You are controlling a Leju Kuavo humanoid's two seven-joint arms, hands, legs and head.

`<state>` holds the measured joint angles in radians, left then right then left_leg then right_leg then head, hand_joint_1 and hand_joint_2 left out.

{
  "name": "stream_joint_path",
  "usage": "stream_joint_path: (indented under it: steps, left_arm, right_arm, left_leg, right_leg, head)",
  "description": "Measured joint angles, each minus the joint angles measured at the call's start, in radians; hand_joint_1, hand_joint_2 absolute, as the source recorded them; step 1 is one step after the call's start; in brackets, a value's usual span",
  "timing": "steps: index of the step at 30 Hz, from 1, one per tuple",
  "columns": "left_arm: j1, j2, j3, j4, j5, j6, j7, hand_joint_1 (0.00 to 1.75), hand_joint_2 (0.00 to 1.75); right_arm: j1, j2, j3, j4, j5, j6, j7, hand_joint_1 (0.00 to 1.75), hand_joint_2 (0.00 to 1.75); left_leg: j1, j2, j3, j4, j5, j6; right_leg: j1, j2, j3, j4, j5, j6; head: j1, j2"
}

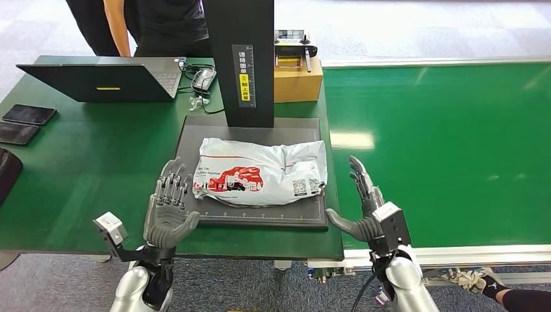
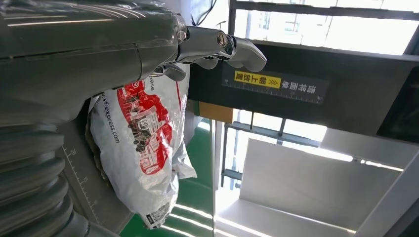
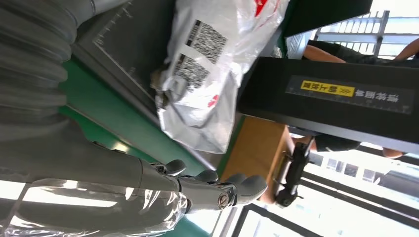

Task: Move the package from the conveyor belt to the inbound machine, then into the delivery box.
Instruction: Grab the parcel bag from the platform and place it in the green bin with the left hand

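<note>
Your left hand (image 1: 170, 211): fingers spread, held nothing, palm toward package (image 1: 261, 172), just beside its left end, not touching. Your right hand (image 1: 365, 208): fingers apart, empty, near package's right end, over table edge beside belt (image 1: 442, 143). Package lay flat on dark scanner plate (image 1: 260, 218), below black column (image 1: 243, 62). Behind column: cardboard box (image 1: 297, 81). Further left on table (image 1: 97, 162): laptop (image 1: 104, 81), phones (image 1: 29, 114). Person (image 1: 149, 23) stood behind table.

White package (image 1: 260, 172) with red print – dark grey platform (image 1: 260, 218) – green table (image 1: 97, 169), green belt (image 1: 448, 149)
</note>
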<state>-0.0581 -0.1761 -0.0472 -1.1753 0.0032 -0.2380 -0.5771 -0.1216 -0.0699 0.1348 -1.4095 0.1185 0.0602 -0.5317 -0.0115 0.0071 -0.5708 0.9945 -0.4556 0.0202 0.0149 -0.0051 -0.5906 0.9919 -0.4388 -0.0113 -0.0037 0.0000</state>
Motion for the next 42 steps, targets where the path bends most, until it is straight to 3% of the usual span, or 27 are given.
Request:
stream_joint_path:
  steps: [5, 12, 24, 35, 42]
  left_arm:
    - [0.004, -0.007, -0.007, -0.004, -0.036, -0.026, 0.007, 0.0, 1.75]
    - [0.002, -0.019, -0.026, -0.004, -0.077, -0.041, 0.024, 0.0, 1.75]
    - [-0.008, -0.022, -0.08, -0.03, -0.242, 0.069, 0.008, 0.0, 1.75]
    - [-0.015, -0.024, -0.171, -0.107, -0.538, 0.222, 0.061, 0.0, 1.75]
    - [-0.031, -0.024, -0.203, -0.108, -0.574, 0.24, 0.072, 0.0, 1.75]
  right_arm:
    - [0.092, 0.052, -0.065, -0.067, 0.032, 0.023, 0.026, 0.0, 1.75]
    - [0.132, 0.096, -0.132, -0.118, 0.061, 0.034, 0.092, 0.0, 1.75]
    - [0.153, 0.119, -0.176, -0.145, 0.06, 0.065, 0.091, 0.0, 1.75]
    - [0.167, 0.119, -0.199, -0.161, 0.06, 0.09, 0.08, 0.0, 1.75]
    - [0.165, 0.119, -0.2, -0.161, 0.06, 0.095, 0.08, 0.0, 1.75]
  left_leg:
    - [0.0, 0.0, 0.0, 0.0, -0.001, 0.0]
    - [0.0, 0.001, 0.001, 0.0, -0.001, 0.0]
    - [0.0, 0.001, 0.001, 0.0, -0.001, 0.0]
    - [0.0, 0.001, 0.001, 0.0, -0.001, 0.0]
    - [0.0, 0.001, 0.001, 0.0, -0.001, 0.0]
  right_leg:
    - [0.0, 0.0, 0.0, 0.0, -0.001, 0.0]
    - [0.0, 0.0, 0.0, 0.0, 0.0, 0.0]
    - [0.0, 0.001, 0.0, 0.0, 0.0, 0.0]
    - [0.0, 0.0, 0.0, 0.0, 0.0, 0.0]
    - [0.0, 0.001, 0.0, 0.0, 0.0, 0.0]
  head:
    - [0.0, 0.0]
    - [0.0, 0.0]
    - [0.0, 0.0]
    - [0.0, 0.0]
    - [0.0, 0.0]
